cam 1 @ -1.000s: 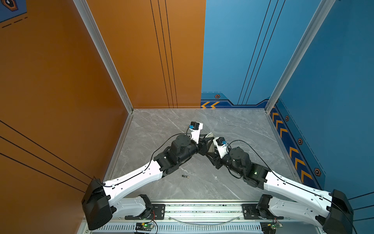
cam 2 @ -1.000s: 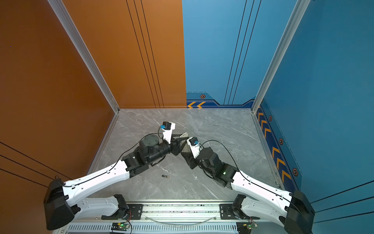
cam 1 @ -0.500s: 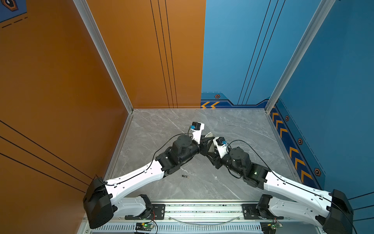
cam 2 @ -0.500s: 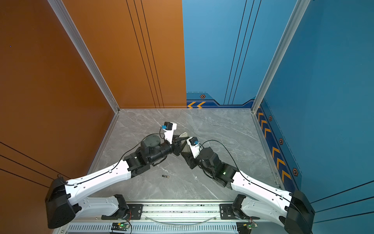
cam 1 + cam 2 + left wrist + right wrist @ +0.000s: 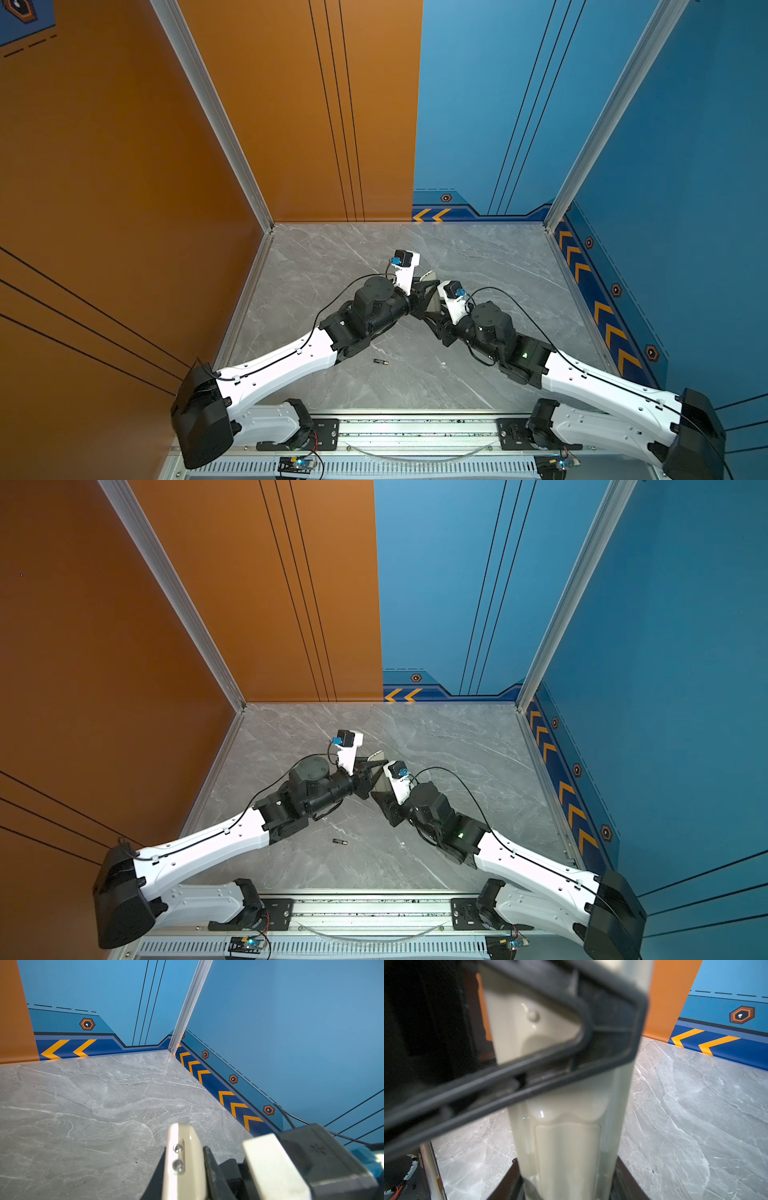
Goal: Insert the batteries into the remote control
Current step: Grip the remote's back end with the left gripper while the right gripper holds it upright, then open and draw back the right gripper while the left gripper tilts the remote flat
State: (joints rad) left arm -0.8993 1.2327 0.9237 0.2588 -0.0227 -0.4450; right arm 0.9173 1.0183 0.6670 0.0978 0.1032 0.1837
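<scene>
Currently your left end effector (image 5: 428, 290) and right end effector (image 5: 566, 1176) meet over the middle of the grey marble-patterned surface (image 5: 332, 266). Both grip the slim white rectangular plastic remote control (image 5: 186, 1138) between them. In both top views the remote control is held up off the surface, and one rounded end pokes out past the black fingers.

Your left end effector is pressed together on the remote control. In the left wrist view a black finger (image 5: 211, 1167) lies against each broad side of the white body. Two small metal studs (image 5: 177, 1157) sit in a slot on the narrow edge facing that camera.

Your right end effector pinches the remote control nearer its other end. In the right wrist view the white body rises from between two dark fingers, and a raised rectangular panel (image 5: 568, 1157) faces the lens. One open-framed black finger of the left end effector crosses in front of the body farther along.

One tiny slim black cylindrical battery with a copper-orange end (image 5: 380, 362) lies on its side on the surface. You will find it well apart from both end effectors, near the left arm (image 5: 291, 361) and on the side toward the metal base rail (image 5: 415, 428).
</scene>
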